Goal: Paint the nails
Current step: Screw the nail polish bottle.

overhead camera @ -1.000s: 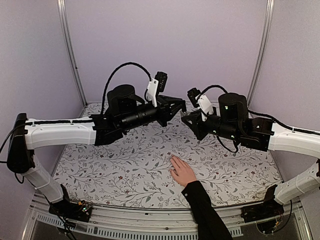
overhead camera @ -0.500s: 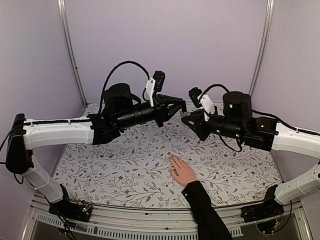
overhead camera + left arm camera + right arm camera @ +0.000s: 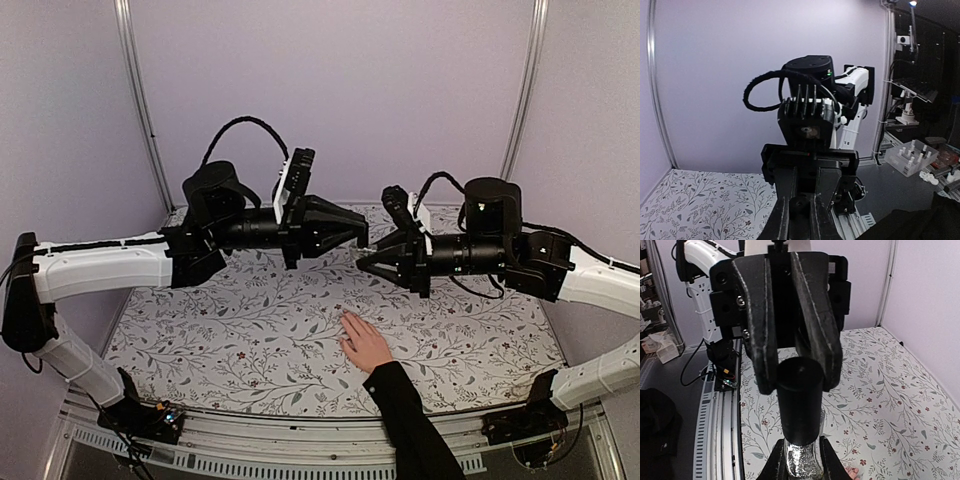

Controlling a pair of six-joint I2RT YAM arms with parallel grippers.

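Hovering above the floral worktop (image 3: pixel 220 335), the two claws share one nail-polish bottle (image 3: pixel 801 462). The right claw (image 3: pixel 801 450) grips its glittery glass body, and the left claw (image 3: pixel 362 238) is pinched on its black cap (image 3: pixel 800 395). Below them a human hand (image 3: pixel 367 347) lies flat on the worktop, apart from the bottle. Its nails (image 3: pixel 346 319) are too small to make out.

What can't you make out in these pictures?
Nails: top view, the hand is too small to show them or any polish.
Glitter bottle: right wrist view, cut off by the bottom edge; left wrist view, hidden behind the left end effector.
Brush: any is hidden under the black cap.
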